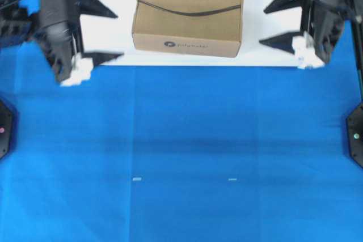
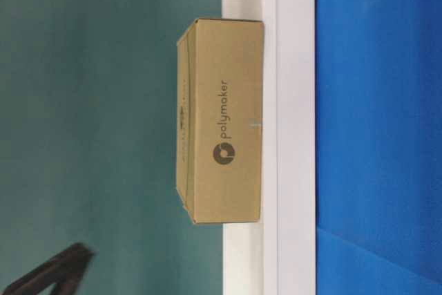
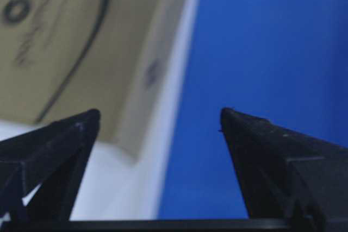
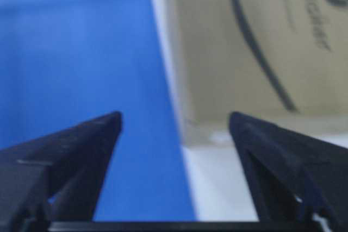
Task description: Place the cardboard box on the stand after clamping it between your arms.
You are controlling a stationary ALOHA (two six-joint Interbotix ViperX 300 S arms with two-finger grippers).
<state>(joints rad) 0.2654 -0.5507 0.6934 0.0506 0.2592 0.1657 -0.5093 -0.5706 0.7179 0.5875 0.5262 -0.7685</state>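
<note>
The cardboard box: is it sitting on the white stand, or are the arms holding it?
On the stand. The cardboard box rests flat on the white stand, and both open grippers, left and right, are apart from it.

cardboard box (image 1: 189,12): matt brown cardboard, dark print
stand (image 1: 113,32): smooth white top, faint sheen
bench (image 1: 181,157): matt blue cloth, creased
left gripper fingers (image 1: 97,5): matt black plastic, lattice frame
</note>
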